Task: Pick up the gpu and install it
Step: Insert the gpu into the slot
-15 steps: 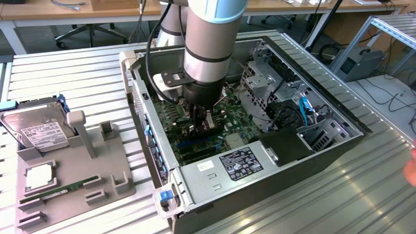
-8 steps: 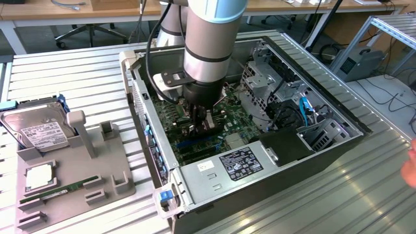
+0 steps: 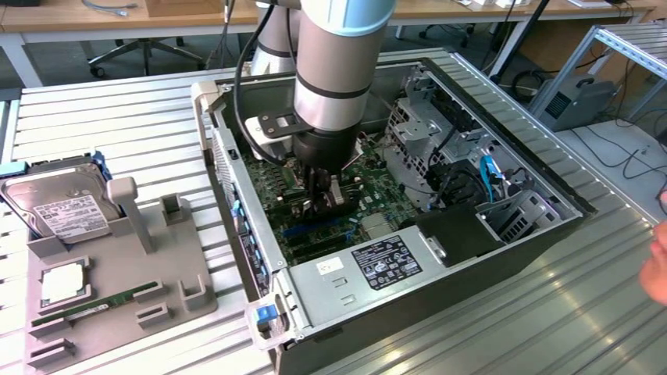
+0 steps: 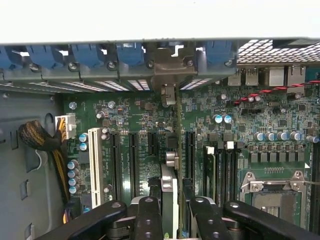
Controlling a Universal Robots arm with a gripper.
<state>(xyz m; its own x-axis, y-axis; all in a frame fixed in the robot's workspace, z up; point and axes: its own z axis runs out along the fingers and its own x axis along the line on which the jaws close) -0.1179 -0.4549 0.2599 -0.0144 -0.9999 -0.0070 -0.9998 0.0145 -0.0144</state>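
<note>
The gpu [image 4: 173,150] is seen edge-on in the wrist view, a thin dark card standing upright over the green motherboard [image 4: 235,135]. Its silvery bracket end [image 4: 169,94] lies against the case's rear slot openings. My gripper [image 4: 175,220] is shut on the card, one black finger [image 4: 148,220] on each side. The card's lower edge runs between two black expansion slots [image 4: 134,160]; I cannot tell whether it is seated. In the exterior view my gripper [image 3: 318,195] reaches down into the open computer case [image 3: 521,176], with the card largely hidden behind the fingers.
A white slot [image 4: 94,165] and the CPU socket [image 4: 270,192] flank the card. Left of the case, a grey fixture [image 3: 115,289] holds a hard drive [image 3: 62,207], a chip [image 3: 65,283] and a green memory stick [image 3: 94,306]. A person's hand [image 3: 657,266] is at the exterior view's right edge.
</note>
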